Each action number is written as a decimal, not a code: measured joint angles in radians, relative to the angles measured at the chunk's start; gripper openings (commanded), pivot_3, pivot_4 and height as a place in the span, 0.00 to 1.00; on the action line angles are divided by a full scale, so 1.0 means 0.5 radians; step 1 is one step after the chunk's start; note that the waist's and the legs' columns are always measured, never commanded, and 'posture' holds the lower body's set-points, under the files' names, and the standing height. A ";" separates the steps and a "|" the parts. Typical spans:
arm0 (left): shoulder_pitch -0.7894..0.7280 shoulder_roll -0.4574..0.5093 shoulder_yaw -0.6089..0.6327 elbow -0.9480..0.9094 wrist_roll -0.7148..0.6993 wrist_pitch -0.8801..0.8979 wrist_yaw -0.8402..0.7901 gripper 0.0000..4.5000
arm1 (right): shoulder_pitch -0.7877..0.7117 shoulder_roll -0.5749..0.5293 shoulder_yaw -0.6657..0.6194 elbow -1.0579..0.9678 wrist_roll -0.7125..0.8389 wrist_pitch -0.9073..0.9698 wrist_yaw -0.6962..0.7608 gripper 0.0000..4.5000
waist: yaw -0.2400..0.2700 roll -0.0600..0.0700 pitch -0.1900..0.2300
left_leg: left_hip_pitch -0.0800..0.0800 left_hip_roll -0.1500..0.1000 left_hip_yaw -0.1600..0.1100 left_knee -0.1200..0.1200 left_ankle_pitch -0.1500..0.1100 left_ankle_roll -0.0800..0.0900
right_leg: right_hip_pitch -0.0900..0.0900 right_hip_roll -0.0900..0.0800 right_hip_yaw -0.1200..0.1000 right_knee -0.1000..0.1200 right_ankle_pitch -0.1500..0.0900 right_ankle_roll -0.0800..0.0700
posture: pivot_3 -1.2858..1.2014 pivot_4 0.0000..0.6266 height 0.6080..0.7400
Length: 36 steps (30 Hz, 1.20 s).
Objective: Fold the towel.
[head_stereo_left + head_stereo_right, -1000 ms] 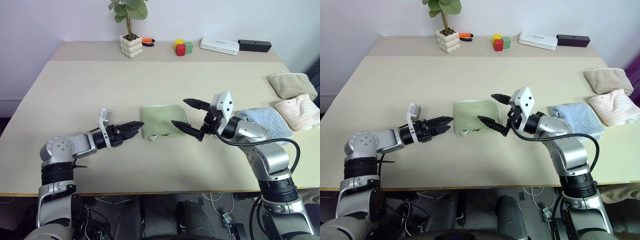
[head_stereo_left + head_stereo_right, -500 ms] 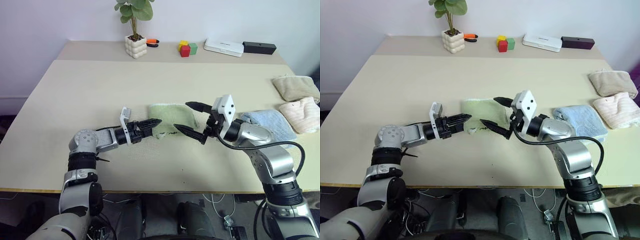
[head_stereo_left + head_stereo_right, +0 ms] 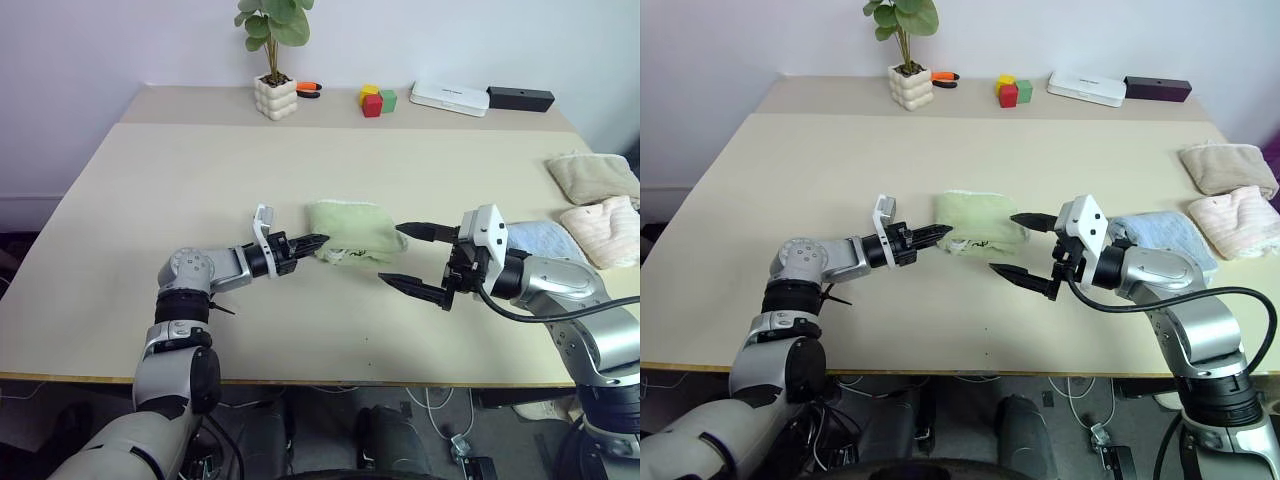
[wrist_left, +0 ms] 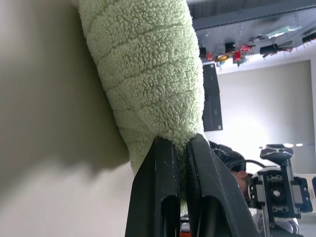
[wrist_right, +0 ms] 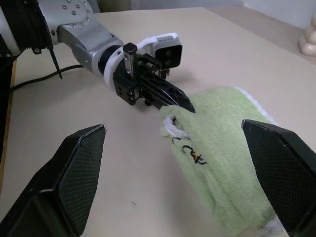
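Left jaws (image 3: 318, 240) pinch the fluffy terry towel's (image 3: 355, 228) edge.

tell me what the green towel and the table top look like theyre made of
The towel, pinched by the left gripper: terry cloth, judging by its fuzzy looped pile. The table: smooth, matte beige surface, probably laminate; no grain visible.

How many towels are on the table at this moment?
4. The green towel lies mid-table, its edge pinched by the left gripper. A blue towel lies behind the right arm, partly hidden. A pink towel and a beige towel lie at the table's right edge.
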 measured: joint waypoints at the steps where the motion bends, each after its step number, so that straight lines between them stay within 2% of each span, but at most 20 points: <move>1: 0.000 -0.002 0.001 -0.008 0.001 -0.027 0.001 0.00 | 0.001 0.000 0.000 0.001 -0.001 -0.001 0.000 1.00 | 0.002 0.000 0.000 | 0.000 0.000 0.000 0.000 0.000 0.000 | 0.000 0.000 0.000 0.000 0.000 0.000 | 0.52 0.24 0.96; 5: 0.040 0.010 0.024 -0.063 0.009 -0.189 0.037 0.00 | 0.037 -0.013 -0.026 0.022 0.000 -0.001 0.008 1.00 | -0.012 -0.001 0.000 | 0.000 0.001 0.001 -0.001 0.000 0.000 | -0.002 0.000 0.000 0.000 0.000 0.000 | 0.52 0.24 0.96; 10: 0.207 0.205 0.206 -0.231 0.041 -0.489 0.137 0.00 | 0.069 -0.023 -0.097 0.095 0.071 0.119 -0.007 1.00 | -0.100 -0.001 0.001 | 0.000 0.004 0.002 -0.013 0.000 0.000 | -0.014 0.002 0.004 0.003 0.004 0.007 | 0.52 0.24 0.96; 14: 0.417 0.324 0.440 -0.393 0.027 -0.679 0.225 0.00 | 0.039 0.009 -0.155 0.121 0.246 0.283 -0.023 1.00 | -0.091 -0.003 0.002 | -0.001 0.003 0.007 -0.025 0.002 -0.003 | -0.019 0.003 0.006 0.002 0.004 0.007 | 0.52 0.24 0.96; 18: 0.649 0.342 0.664 -0.609 -0.042 -0.797 0.342 0.00 | -0.025 0.023 -0.144 0.158 0.293 0.298 0.009 1.00 | -0.073 -0.007 0.004 | -0.004 0.002 0.007 -0.021 0.002 -0.003 | -0.018 0.002 0.005 0.000 0.004 0.007 | 0.52 0.24 0.96; 21: 0.775 0.317 0.835 -0.743 -0.108 -0.872 0.484 0.00 | -0.089 0.067 -0.101 0.184 0.282 0.234 0.044 1.00 | -0.070 -0.013 0.007 | -0.005 0.001 0.005 -0.019 0.002 -0.003 | -0.017 0.001 0.005 0.000 0.004 0.007 | 0.52 0.24 0.96; 24: 0.894 0.204 0.967 -0.904 -0.195 -0.975 0.637 0.00 | -0.176 0.122 -0.055 0.213 0.241 0.124 0.090 1.00 | -0.072 -0.013 0.007 | -0.005 0.001 0.005 -0.019 0.002 -0.003 | -0.017 0.000 0.005 0.000 0.004 0.007 | 0.52 0.24 0.96; 36: 1.029 -0.244 0.965 -1.360 -0.365 -1.317 1.164 0.00 | -0.259 0.170 0.043 0.355 0.118 -0.042 0.187 1.00 | -0.069 -0.014 0.006 | -0.005 0.000 0.006 -0.016 0.001 -0.002 | -0.015 0.001 0.004 0.000 0.005 0.007 | 0.52 0.24 0.96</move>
